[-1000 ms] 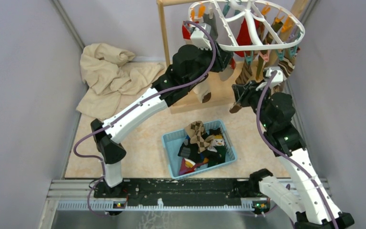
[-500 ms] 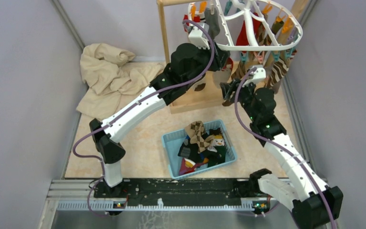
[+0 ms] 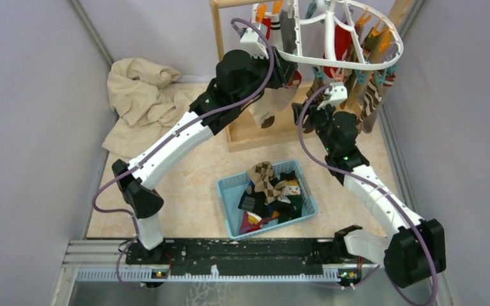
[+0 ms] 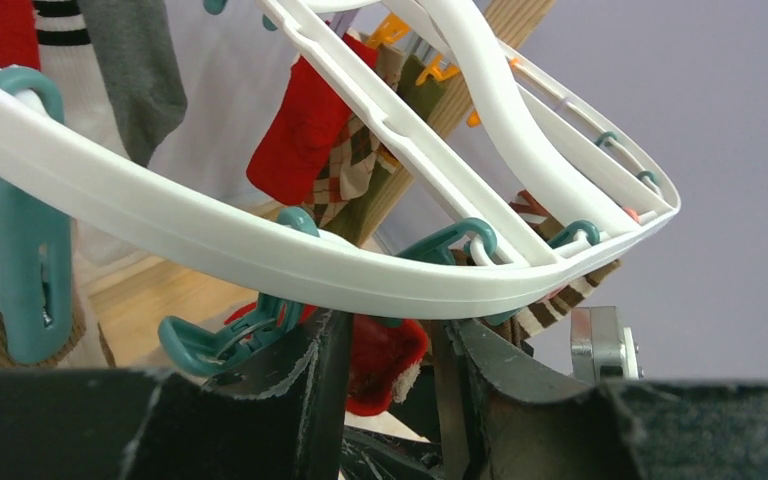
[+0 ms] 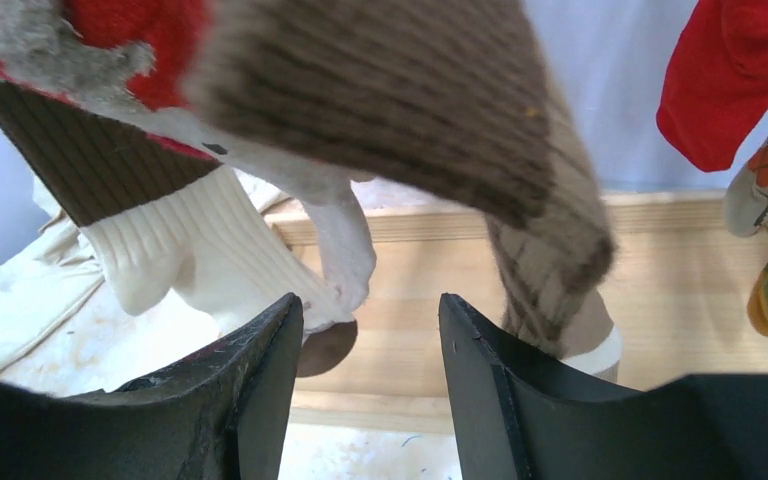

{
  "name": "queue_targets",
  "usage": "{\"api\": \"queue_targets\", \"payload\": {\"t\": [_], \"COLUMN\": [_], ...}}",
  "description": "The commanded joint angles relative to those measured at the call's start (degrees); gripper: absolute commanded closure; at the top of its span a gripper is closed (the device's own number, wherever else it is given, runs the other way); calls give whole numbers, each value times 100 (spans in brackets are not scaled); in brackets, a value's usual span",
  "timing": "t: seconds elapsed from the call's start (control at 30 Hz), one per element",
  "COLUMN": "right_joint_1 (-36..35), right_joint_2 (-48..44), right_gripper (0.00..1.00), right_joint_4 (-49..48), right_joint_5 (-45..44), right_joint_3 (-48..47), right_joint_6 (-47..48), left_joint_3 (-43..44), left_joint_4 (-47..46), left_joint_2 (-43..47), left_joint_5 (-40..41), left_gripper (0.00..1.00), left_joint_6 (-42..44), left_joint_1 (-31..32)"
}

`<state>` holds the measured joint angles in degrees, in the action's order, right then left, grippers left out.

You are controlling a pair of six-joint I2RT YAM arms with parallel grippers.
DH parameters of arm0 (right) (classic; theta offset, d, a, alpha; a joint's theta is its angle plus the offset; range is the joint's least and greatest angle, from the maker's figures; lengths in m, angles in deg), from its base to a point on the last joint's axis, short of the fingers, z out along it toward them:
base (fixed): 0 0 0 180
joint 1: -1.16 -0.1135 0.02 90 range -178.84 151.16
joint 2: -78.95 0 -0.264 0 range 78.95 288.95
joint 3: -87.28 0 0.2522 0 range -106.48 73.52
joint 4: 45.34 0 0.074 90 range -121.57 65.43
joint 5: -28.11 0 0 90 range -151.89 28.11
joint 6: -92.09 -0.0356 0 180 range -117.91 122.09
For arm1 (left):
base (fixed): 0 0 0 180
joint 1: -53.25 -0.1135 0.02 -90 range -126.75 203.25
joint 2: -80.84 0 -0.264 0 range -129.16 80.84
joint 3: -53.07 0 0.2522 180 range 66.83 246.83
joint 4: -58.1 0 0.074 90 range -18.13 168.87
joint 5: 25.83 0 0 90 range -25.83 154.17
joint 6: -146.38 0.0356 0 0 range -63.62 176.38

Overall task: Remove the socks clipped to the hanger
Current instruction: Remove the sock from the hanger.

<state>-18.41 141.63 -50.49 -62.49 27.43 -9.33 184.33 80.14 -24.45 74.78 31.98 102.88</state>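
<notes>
**Left arm at a red sock, right arm lining up on the next**

Up close, the left gripper point(image 4: 390, 345) sits just under the hanger point(image 4: 260, 245), its jaws narrow, with the toe of a red sock point(image 4: 385, 365) in the gap between them. From here I cannot tell whether the fingers actually pinch the sock or only flank it. A teal clip point(image 4: 230, 335) hangs from the white rim just to the left of the fingers.

The right gripper point(image 5: 370, 300) stands about half open and holds nothing. A cream sock point(image 5: 200, 260) dangles just above its left finger, a brown ribbed sock point(image 5: 410, 110) hangs over its right finger, and the base of the wooden stand point(image 5: 660, 300) lies beyond both.

By my reckoning the job is partway done. Several socks point(image 3: 271, 191) already lie in the blue basket point(image 3: 223, 199), down behind both grippers near the arm bases, while many more hang clipped ahead. The step in hand looks like freeing the red sock. That calls for a firm close and a steady downward pull, since the frame hangs loose and may swing. The right arm would need to rise and centre one sock between its jaws.
</notes>
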Motion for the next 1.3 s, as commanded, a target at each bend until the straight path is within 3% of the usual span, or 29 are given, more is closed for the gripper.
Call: {"api": "queue_targets", "payload": {"t": [0.0,0.47,0.93,1.13,1.27], "right_joint_1": [123,327,638,639,639], "right_joint_2": [192,1123,1819,1922,1871], "right_gripper": [47,46,48,59,75], "right_joint_4": [-726,-1843,-3501,-3594,-3563], "right_joint_5": [150,1054,2649,2776,2896], "right_joint_3": [-166,-412,-316,-311,-262], "right_joint_6": [37,-364,-1411,-1494,-1568], "left_joint_3": [11,96,110,97,117], "left_joint_4": [1,75,109,100,99], "left_joint_2": [209,160,119,112,81], "left_joint_5": [-214,-557,-644,-683,-692], "left_gripper": [59,58,59,59,59], "left_joint_6": [-44,-117,-124,-141,-157], "left_joint_1": [-105,-201,-265,-278,-278]}}
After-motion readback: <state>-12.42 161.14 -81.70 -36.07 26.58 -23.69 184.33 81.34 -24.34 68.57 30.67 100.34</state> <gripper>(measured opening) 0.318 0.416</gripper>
